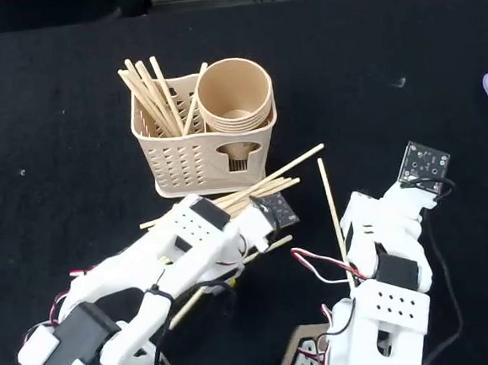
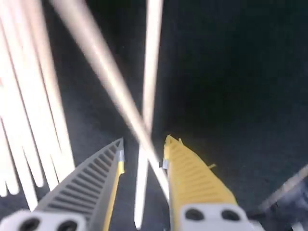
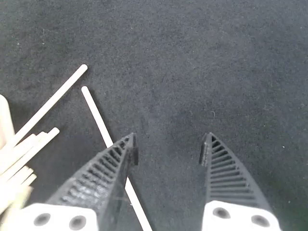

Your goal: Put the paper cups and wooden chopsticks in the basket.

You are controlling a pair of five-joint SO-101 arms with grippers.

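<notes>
the left fingers (image 2: 190, 178) hang low over the loose chopsticks (image 1: 271, 180) near the middle of the surface, parted only a little. two sticks cross in the gap between them, but the gap looks wider than either stick, so i judge they straddle rather than pinch. that narrow opening suits a thin stick: little travel is left before they close.

behind the pile, toward the far edge and left of the middle, stands the basket (image 1: 193, 157). its left compartment bristles with standing chopsticks (image 1: 154, 92), which lean outward (they are taller than the wall, so the rim props them). its right compartment holds the stacked paper cups (image 1: 233, 90), nested mouth up, so the cups' share of the task looks done.

the loose sticks fan out from the basket's front wall toward the near edge. just right of them a single chopstick (image 1: 333, 205) lies apart, pointing from far to near. the right fingers (image 3: 103, 180) are spread wide with nothing in them, low over the bare black cloth, that single stick running beside one finger. i judge they are parked, not reaching for it.
</notes>
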